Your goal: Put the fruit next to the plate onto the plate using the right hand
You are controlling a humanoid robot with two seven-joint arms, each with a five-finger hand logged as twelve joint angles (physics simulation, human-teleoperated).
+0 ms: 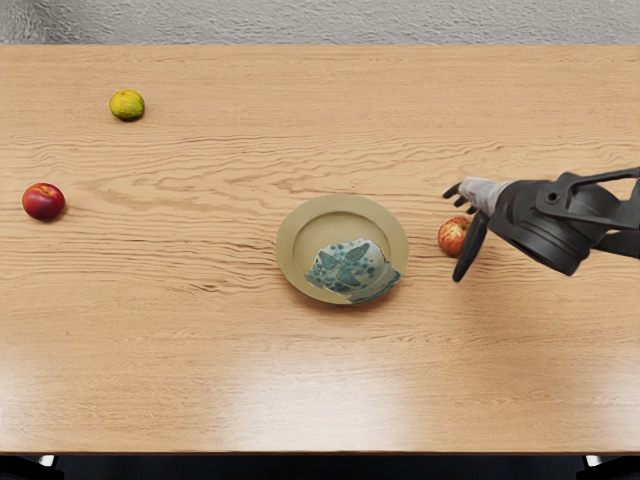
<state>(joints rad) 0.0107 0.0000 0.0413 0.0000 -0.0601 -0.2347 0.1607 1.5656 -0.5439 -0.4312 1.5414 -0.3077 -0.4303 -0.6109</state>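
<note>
Wooden tabletop (pixel 200 330) carrying plate (pixel 300 240); apple (pixel 452 236) sitting at plate's 3 o'clock; right hand (pixel 476 212) hovering alongside, fingers (pixel 468 255) spread, readying grasp.

Bare table (pixel 423 262) is lying open between the plate (pixel 292 232) and the fruit (pixel 451 237) just to its right; an apple (pixel 43 201) and a citrus (pixel 127 104) are sitting far to its left.

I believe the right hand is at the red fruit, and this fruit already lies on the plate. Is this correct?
Not quite. The right hand is at the red fruit, but the head view shows this fruit on the table, just right of the plate, not on it.
</note>
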